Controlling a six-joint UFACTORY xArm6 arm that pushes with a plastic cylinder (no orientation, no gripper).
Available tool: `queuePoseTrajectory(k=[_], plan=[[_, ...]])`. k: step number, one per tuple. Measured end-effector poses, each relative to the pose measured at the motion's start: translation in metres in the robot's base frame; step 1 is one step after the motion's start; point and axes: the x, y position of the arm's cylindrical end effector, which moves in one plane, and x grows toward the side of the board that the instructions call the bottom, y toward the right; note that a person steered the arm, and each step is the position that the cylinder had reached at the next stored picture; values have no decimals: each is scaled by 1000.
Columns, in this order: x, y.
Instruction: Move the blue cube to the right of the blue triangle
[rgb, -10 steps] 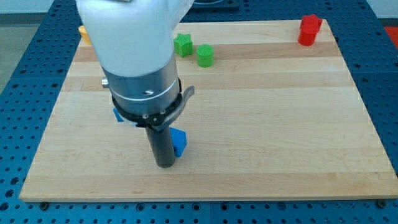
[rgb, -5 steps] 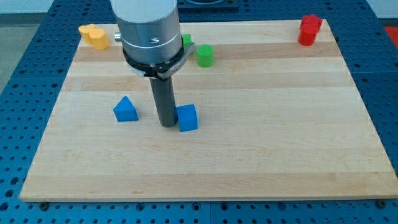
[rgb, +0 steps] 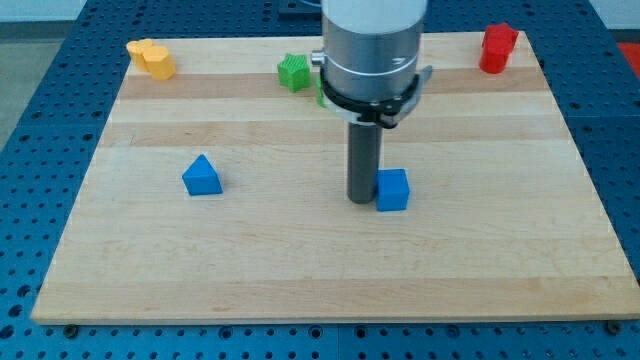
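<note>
One blue cube (rgb: 393, 189) sits square-on, touching my tip (rgb: 361, 200), right of the blue triangle (rgb: 202, 176).

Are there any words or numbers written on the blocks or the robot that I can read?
No words, numbers or signs can be read anywhere in this picture.
The blue cube, blue triangle, red block, green block and yellow block all have plain faces.
The wooden board is unmarked.
The arm's metal collar shows no label, and my tip is plain dark, just left of the blue cube.
</note>
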Motion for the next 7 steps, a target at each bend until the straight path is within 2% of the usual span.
queuePoseTrajectory(k=[2,4,6,7], plan=[[28,77],[31,126],[-7,117],[-8,114]])
